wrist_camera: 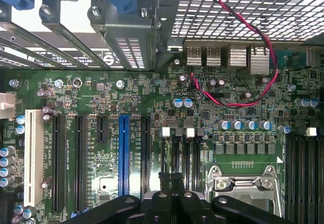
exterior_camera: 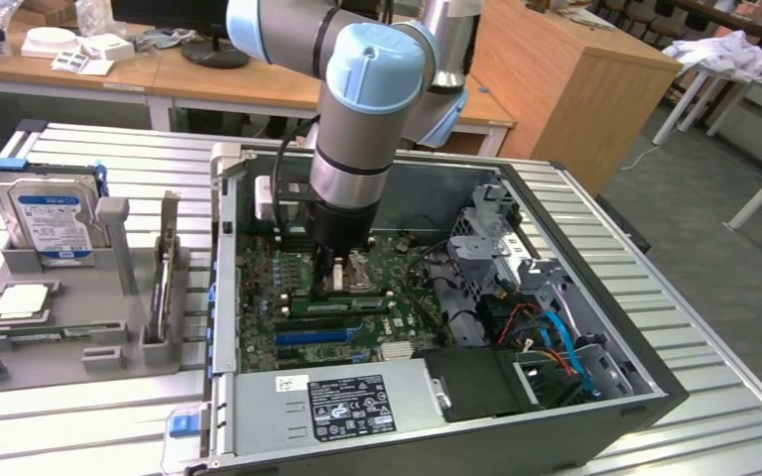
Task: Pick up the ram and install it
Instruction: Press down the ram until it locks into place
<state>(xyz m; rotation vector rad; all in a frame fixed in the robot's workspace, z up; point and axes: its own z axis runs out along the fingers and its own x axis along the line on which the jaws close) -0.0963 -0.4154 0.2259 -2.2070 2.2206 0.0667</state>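
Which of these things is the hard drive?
Start at the open computer case; on the exterior view's left of it sits a grey tray. The hard drive stands upright at its far end, the only silver box with a blue label.

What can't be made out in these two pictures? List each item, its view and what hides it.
1. Exterior view: the gripper tips and the motherboard beneath them, hidden by the arm's wrist.
2. Wrist view: the black memory slots, cut off by the picture's edge.
3. Exterior view: the power supply label print, too small to read.
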